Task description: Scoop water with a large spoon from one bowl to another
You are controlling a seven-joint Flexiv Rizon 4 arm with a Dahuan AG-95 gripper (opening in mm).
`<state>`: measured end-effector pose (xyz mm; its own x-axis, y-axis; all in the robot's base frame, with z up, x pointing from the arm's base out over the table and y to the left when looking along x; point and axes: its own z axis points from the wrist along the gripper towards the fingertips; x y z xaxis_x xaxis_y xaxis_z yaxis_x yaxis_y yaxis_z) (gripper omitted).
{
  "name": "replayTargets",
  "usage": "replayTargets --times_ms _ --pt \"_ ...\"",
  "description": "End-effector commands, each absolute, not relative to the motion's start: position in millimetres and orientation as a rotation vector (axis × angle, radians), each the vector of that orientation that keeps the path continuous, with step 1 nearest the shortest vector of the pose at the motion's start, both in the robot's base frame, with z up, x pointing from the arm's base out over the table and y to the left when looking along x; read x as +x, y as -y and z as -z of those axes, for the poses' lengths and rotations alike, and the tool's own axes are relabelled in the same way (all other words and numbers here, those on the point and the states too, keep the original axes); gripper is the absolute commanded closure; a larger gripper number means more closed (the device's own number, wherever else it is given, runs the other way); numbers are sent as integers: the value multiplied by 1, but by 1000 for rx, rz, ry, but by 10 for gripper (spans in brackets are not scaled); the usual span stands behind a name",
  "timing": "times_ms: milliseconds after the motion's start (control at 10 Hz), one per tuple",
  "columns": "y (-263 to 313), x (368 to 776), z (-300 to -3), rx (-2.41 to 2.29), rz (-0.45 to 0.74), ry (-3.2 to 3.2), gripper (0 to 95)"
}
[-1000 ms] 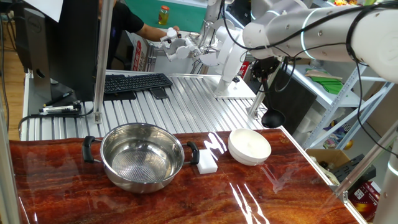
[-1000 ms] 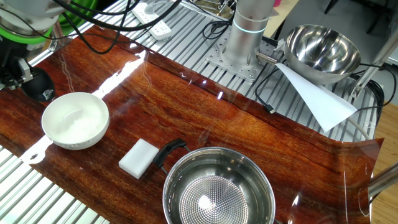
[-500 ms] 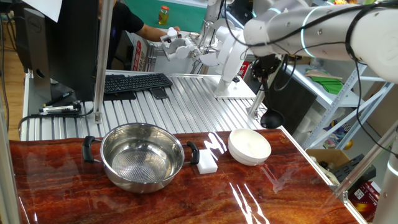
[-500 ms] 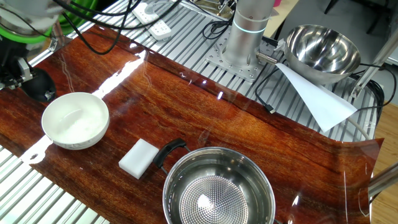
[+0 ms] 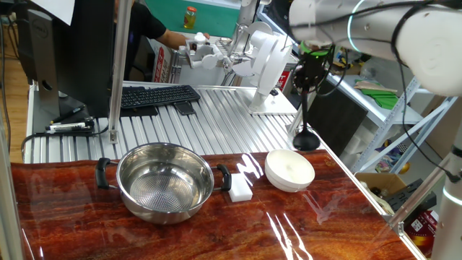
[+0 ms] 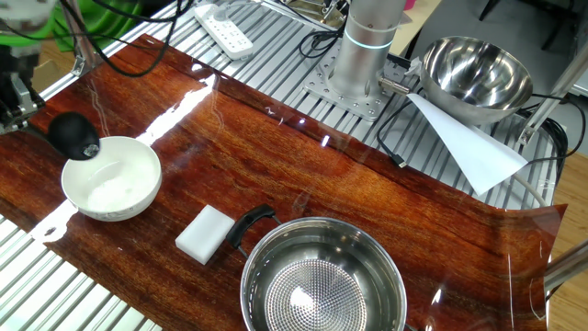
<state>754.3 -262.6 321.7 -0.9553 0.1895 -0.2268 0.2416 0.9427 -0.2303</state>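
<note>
In the first fixed view, from left to right, the steel bowl [image 5: 165,180] sits on the red-brown table top [image 5: 86,231] toward its far edge, with bare wood open from 3 to 9 o'clock of it and the ribbed metal deck [image 5: 216,119] beyond at 12. A white block [image 5: 240,188] lies just beside the bowl's right handle at 3 o'clock, filling most of the gap to the white bowl [image 5: 289,170] further right. That white bowl stands near the table's far right corner, with the right edge close at 3 o'clock and open wood at 6. At 12 to 1 o'clock of it hangs the ladle [image 5: 305,137], its black cup just past the bowl's far rim and above the table's edge, its thin handle rising nearly upright. The gripper [image 5: 312,69] has its fingers closed down narrow on the upper handle. A keyboard [image 5: 159,94] lies on the deck well apart at 10 o'clock. In the other fixed view, the ladle's cup [image 6: 73,134] overlaps the white bowl's [image 6: 111,177] rim at 10 o'clock; the steel bowl [image 6: 322,280] is at the lower edge, and a second steel bowl [image 6: 475,74] rests at upper right.
</note>
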Motion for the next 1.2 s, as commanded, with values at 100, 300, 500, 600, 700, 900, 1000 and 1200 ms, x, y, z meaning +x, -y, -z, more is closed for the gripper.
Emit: replayTargets --times_ms 100,300,500,600,700,900,1000,1200 --pt "253 759 -321 404 197 -2947 950" --pt "248 761 -323 422 149 -2967 950" --pt "242 763 -327 444 128 -2983 950" --pt "239 763 -330 458 118 -2990 950" --pt "235 765 -332 483 99 -2995 950" --pt "228 767 -334 489 108 -2991 950" --pt "224 768 -335 501 115 -2991 950" --pt "214 771 -341 535 116 -2995 950"
